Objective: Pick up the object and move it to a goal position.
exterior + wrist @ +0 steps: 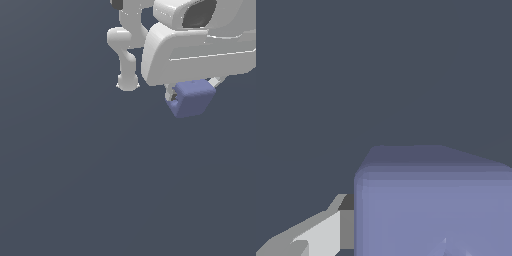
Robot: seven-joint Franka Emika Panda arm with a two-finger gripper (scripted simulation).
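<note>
The periwinkle-blue cube (193,98) sits between the fingers of my white gripper (194,94), just under the large white hand body in the upper right of the exterior view. One finger (170,95) shows pressed against the cube's side; the other is mostly hidden behind the cube. The cube looks held off the dark surface. In the wrist view the cube (433,205) fills the near field, with one grey-white finger (321,232) tight against its side. No goal marker shows in either view.
The white arm links and base (127,55) stand behind the gripper at the exterior view's top. A plain dark grey-blue surface (100,175) spreads across everything else in view.
</note>
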